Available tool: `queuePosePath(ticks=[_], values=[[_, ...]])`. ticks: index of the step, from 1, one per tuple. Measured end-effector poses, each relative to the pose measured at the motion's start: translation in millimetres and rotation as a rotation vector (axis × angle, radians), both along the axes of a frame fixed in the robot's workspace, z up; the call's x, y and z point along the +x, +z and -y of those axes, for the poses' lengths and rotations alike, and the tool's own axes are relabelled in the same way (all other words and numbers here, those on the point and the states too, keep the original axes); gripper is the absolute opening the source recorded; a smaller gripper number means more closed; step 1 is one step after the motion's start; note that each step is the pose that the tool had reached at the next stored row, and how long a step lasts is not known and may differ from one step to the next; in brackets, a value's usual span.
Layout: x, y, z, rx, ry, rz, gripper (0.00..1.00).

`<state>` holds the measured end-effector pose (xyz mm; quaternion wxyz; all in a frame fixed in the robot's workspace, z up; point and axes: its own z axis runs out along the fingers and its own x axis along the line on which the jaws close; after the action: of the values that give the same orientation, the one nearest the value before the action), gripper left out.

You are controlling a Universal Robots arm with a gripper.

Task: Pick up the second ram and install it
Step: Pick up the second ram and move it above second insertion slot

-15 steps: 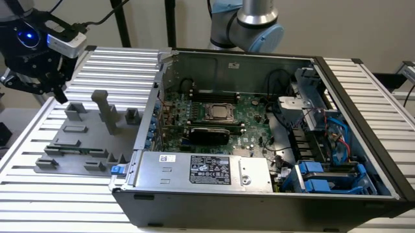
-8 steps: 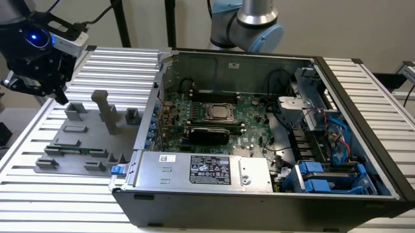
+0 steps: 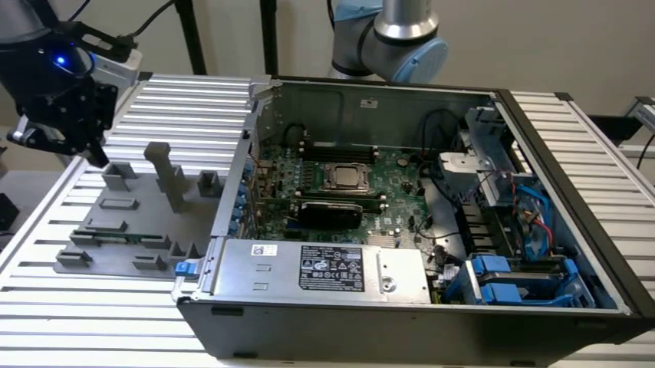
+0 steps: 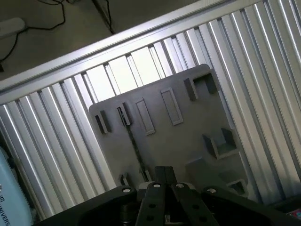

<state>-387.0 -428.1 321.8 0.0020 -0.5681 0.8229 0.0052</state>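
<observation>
Ribbed aluminium slats make up the bench. In the exterior view an open computer case takes its middle and three o'clock side, steel walls standing up around the motherboard. At nine o'clock of the case lies a grey fixture plate. The second ram sits in it as a thin green strip toward the plate's six o'clock edge, between raised blocks. The hand hangs at ten o'clock over the plate's far edge, well apart from the second ram, with open air around it. A pale wall stands behind.

From the wrist, the hand has its fingers pressed together, holding nothing. The second ram appears edge-on, a dark line across the fixture plate, between the raised blocks at its ends. Beyond the bench edge, cables trail over grey floor.
</observation>
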Motion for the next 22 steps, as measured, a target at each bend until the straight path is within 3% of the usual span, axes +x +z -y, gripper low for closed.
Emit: queuePosePath(ticks=[9,14,18,22], values=[[0.1,-4.2,0.0,-0.0025,0.163,-0.0019,0.11],[0.0,-5.9,0.0,-0.0066,0.248,-0.0029,0.11],[-0.1,-6.8,0.1,-0.0087,0.290,-0.0036,0.11],[-0.1,-7.1,0.5,-0.0090,0.293,-0.0034,0.11]])
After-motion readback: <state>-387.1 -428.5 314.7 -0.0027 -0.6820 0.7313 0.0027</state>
